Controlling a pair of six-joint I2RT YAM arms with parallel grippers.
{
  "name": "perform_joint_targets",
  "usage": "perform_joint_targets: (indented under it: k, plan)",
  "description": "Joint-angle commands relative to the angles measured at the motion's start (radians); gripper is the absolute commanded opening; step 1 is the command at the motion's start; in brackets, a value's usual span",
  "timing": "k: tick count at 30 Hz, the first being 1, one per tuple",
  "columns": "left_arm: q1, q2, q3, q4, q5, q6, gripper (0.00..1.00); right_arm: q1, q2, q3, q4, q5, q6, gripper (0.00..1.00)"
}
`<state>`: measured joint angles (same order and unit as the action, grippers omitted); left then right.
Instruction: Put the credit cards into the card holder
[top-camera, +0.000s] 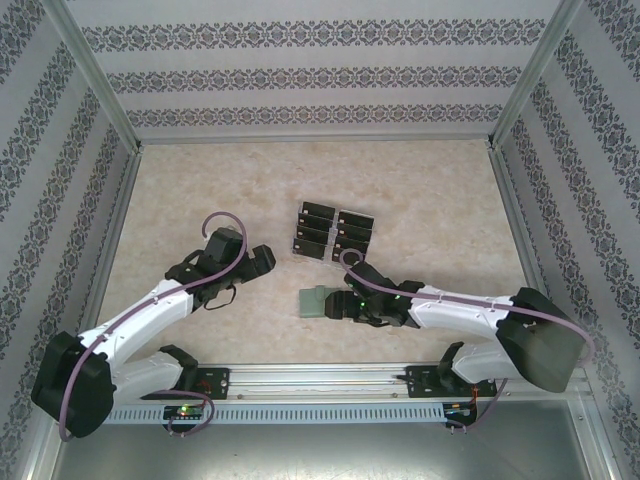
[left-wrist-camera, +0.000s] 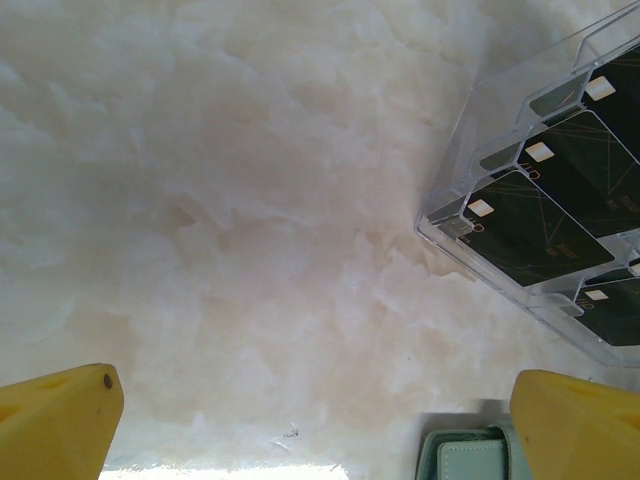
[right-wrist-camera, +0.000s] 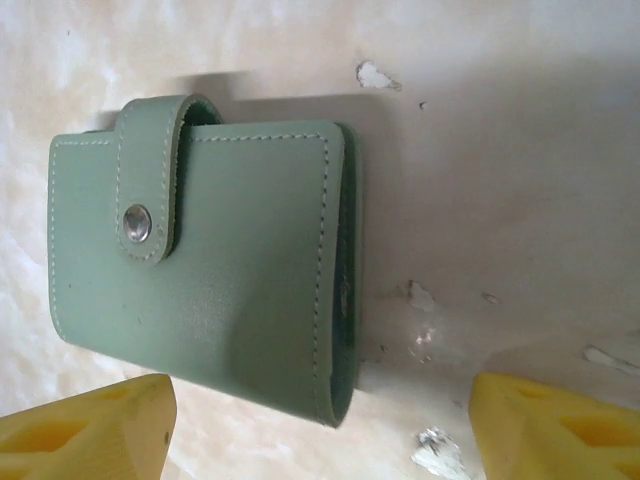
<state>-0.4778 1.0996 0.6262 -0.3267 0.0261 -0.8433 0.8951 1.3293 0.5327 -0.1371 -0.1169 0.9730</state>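
**Table (top-camera: 200, 190):** one, pale and marbled. It carries one clear plastic tray (top-camera: 335, 230) and one card holder (top-camera: 313, 301).

**Credit cards (top-camera: 314, 228):** all are in the tray, arranged in two columns side by side in the top view. The total cannot be resolved from that view. The left wrist view shows four black cards (left-wrist-camera: 540, 235) standing in stepped slots of the tray (left-wrist-camera: 500, 110). All of them show a pale square mark near one corner.

**Card holder:** one, grey-green, lying flat on the table just on the near side of the tray, apart from it. In the right wrist view the card holder (right-wrist-camera: 230, 290) is closed. One strap is folded over its edge and carries one metal snap stud (right-wrist-camera: 136, 222). A corner of the card holder (left-wrist-camera: 465, 460) also appears at the bottom edge of the left wrist view.

**Left pincer (top-camera: 262, 262):** to the left of the tray and holder. The left pincer (left-wrist-camera: 315, 385) has its two yellow fingers (left-wrist-camera: 60, 420) spread wide, with bare table between them.

**Right pincer (top-camera: 338, 303):** at the holder's right edge. The right pincer (right-wrist-camera: 320, 395) is spread wide and grips nothing. The holder's lower edge lies between its two yellow fingers (right-wrist-camera: 90, 430), closer to the left-hand one in that view.
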Motion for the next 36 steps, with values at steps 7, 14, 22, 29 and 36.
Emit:
perform_joint_targets:
  k: [7,14,22,29,36]
  plan:
    - [-0.011,0.079,0.066,0.038,0.021,-0.013,1.00,0.097,0.183,0.146,0.235,-0.050,0.158,0.70]
    - [-0.009,0.141,0.158,0.021,-0.003,0.018,1.00,0.210,0.331,0.354,0.213,-0.075,0.148,0.68]
    - [0.004,0.149,0.267,-0.096,-0.066,0.047,1.00,0.216,0.262,0.351,0.120,-0.031,0.084,0.69]
    - [0.026,0.024,0.182,-0.169,-0.095,0.025,1.00,0.183,0.184,0.425,-0.170,0.123,-0.156,0.70]
    - [0.079,-0.097,-0.003,-0.145,-0.006,-0.040,0.93,0.163,0.279,0.552,-0.259,0.141,-0.308,0.74]
